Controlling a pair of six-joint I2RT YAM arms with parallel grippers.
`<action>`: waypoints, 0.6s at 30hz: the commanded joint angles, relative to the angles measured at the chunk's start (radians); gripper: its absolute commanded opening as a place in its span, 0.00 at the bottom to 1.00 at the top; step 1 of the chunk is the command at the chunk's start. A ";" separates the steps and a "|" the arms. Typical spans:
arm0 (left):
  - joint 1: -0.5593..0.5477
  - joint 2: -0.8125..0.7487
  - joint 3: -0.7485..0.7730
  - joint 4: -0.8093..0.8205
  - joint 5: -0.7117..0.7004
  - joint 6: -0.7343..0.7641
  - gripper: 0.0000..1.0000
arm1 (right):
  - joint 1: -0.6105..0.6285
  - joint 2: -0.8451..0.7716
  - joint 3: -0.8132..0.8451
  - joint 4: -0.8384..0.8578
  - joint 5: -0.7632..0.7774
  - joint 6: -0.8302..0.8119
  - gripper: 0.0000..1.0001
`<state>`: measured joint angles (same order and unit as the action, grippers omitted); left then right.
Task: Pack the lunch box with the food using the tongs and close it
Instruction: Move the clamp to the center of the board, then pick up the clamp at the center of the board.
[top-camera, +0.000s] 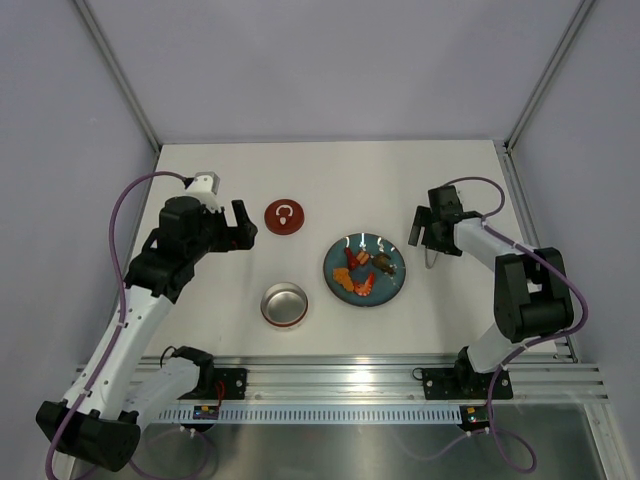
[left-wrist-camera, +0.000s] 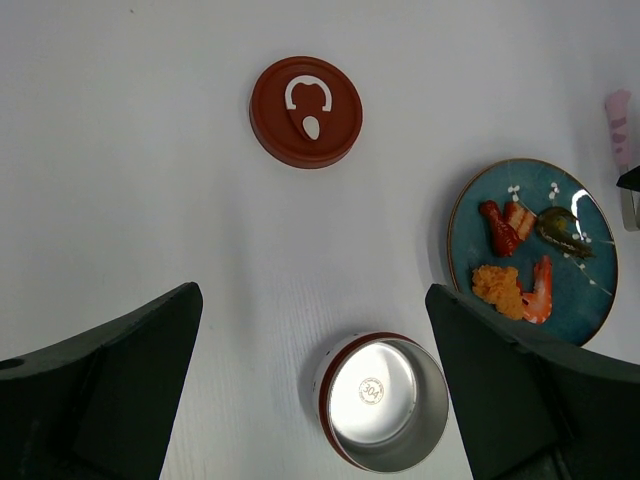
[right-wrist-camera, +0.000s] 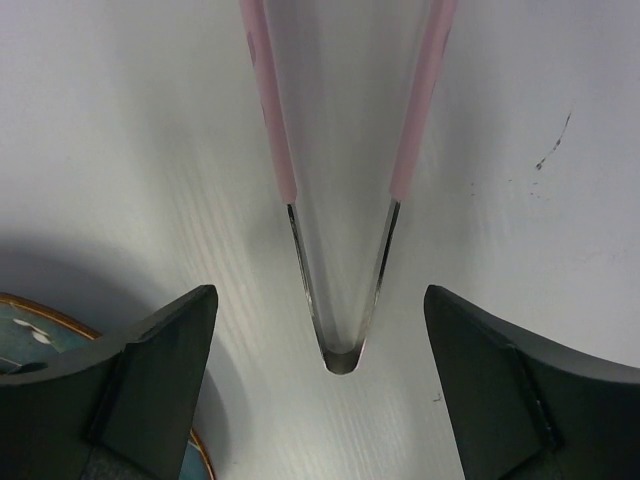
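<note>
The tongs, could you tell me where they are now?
The tongs lie on the table's right side, right of the teal plate; the right wrist view shows their joined end between the right gripper's open fingers.

Look into the lunch box (left-wrist-camera: 405, 425) through the left wrist view: you can read "304" in a small round stamp (left-wrist-camera: 371, 391) on its shiny floor. The finer marks ringing that number are too small to read. The lid (left-wrist-camera: 306, 111) bears a white loop sign with a small white oval under it. In the top view, the small labels (top-camera: 207, 410) below the rail (top-camera: 340, 385) are too small to read.
</note>
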<state>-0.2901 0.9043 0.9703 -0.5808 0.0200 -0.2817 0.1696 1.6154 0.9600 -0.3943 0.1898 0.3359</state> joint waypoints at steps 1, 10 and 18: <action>-0.006 -0.018 0.010 0.027 0.017 -0.002 0.99 | -0.004 0.024 0.028 0.061 0.039 0.000 0.91; -0.006 -0.016 0.013 0.027 0.014 -0.002 0.99 | -0.004 0.110 0.095 0.009 0.059 0.029 0.86; -0.006 -0.008 0.018 0.029 0.006 0.009 0.99 | -0.012 0.170 0.158 -0.011 0.059 0.028 0.80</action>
<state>-0.2901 0.9039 0.9703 -0.5823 0.0196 -0.2813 0.1680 1.7657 1.0664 -0.3939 0.2234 0.3523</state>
